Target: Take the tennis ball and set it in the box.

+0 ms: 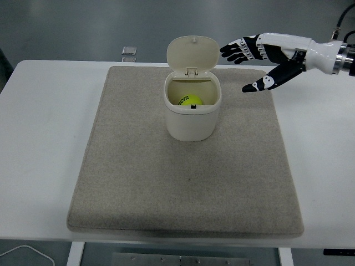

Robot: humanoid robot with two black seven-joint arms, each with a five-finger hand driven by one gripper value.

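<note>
The yellow-green tennis ball lies inside the cream box, which stands on the mat with its hinged lid tipped up behind. My right hand hovers to the right of the box and a little behind it, clear of the rim, fingers spread and holding nothing. Its arm reaches in from the right edge. The left arm does not show.
A grey felt mat covers most of the white table. A small clear block sits at the table's far edge, behind the mat's left half.
</note>
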